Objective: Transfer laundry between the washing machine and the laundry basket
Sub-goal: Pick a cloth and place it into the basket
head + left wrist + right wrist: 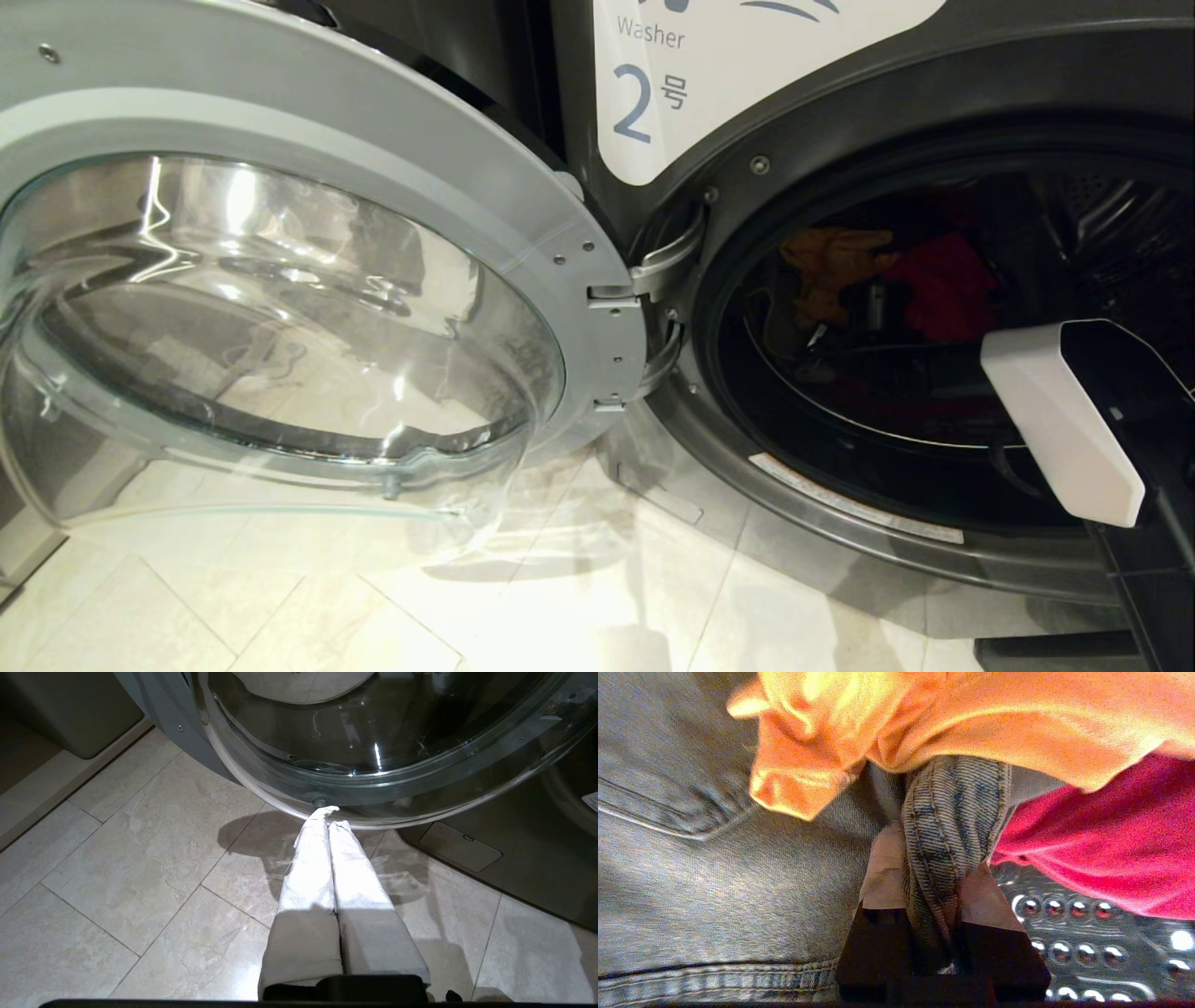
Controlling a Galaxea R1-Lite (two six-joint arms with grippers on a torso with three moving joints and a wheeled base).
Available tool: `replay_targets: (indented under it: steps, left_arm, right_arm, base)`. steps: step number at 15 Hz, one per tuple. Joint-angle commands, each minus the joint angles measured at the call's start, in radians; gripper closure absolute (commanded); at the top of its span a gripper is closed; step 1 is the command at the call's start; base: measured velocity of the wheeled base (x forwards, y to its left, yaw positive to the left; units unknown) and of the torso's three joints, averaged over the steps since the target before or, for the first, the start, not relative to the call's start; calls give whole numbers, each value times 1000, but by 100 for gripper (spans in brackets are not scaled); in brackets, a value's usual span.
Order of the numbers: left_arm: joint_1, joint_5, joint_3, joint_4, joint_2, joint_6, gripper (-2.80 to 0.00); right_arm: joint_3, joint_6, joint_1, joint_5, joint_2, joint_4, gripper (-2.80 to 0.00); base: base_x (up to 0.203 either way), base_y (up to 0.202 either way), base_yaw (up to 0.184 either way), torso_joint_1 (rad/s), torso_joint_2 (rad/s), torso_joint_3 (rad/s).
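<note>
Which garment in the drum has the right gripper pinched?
Inside the open washing machine marked 2, three garments lie in the drum. The right gripper clamps a fold of the grey denim piece, below the orange one and beside the pink-red one.

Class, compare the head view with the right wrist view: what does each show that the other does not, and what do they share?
Only the head view shows the washing machine from outside, its label 2 and open glass door, with the right arm reaching into the drum. Only the right wrist view shows the right gripper shut on a fold of grey denim garment. Both show the orange garment and red garment inside the drum.
</note>
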Motion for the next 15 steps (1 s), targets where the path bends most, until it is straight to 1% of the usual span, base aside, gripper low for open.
replay_targets:
  steps: [1,4,7,11,15]
  left_arm:
    - [0,1,40,-1,2,0,0]
    - [0,0,40,-1,2,-1,0]
    - [0,0,40,-1,2,-1,0]
    - [0,0,40,-1,2,0,0]
    - [0,1,40,-1,2,0,0]
  right_arm:
    - [16,0,1,-6,-54,-2,0]
    - [66,-24,1,-12,-117,-3,0]
    - [139,-55,5,-46,-182,-6,0]
    - [287,-62,11,-44,-290,-9,0]
    - [389,-59,51,-43,-399,-21,0]
  base:
    - [0,0,0,0,0,0]
    - [0,0,0,0,0,0]
    - [0,0,0,0,0,0]
    - [0,0,0,0,0,0]
    - [0,0,0,0,0,0]
